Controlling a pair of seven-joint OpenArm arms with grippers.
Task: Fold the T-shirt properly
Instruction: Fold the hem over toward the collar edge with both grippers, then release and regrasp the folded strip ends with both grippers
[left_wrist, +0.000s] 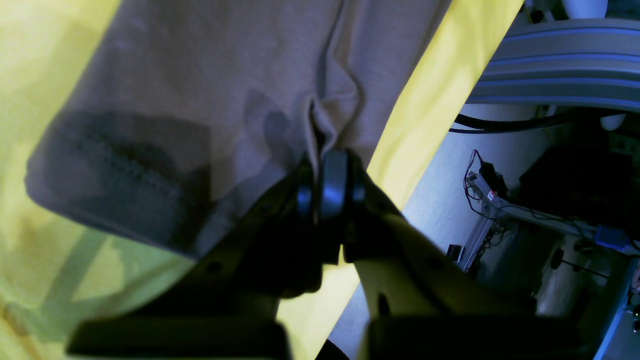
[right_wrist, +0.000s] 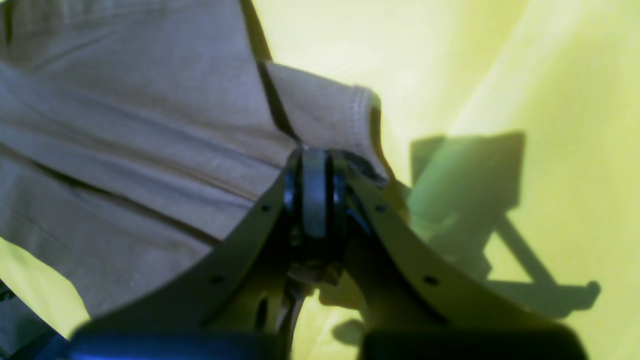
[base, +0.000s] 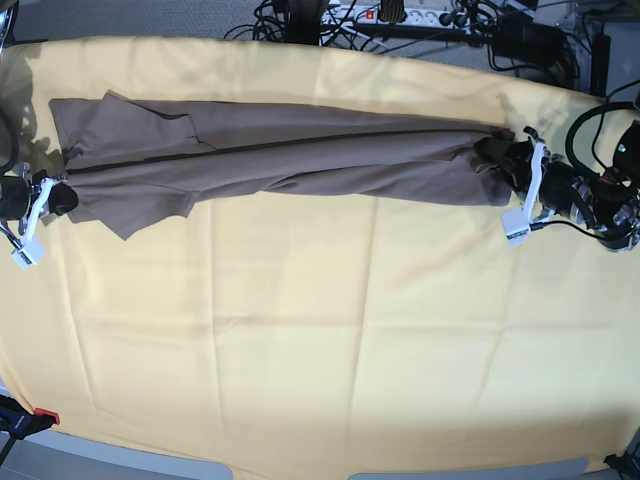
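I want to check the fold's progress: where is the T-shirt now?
In the base view, the T-shirt stretches across the yellow cloth's far part, between the two grippers.

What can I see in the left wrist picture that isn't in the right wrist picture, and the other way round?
Only the left wrist view shows the ribbed grey metal rail and the black cables beyond the cloth's edge.

Both wrist views show a stitched hem on the T-shirt, beside each arm's end effector.

Both show the brown T-shirt, the yellow cloth under it, and dark shadows.
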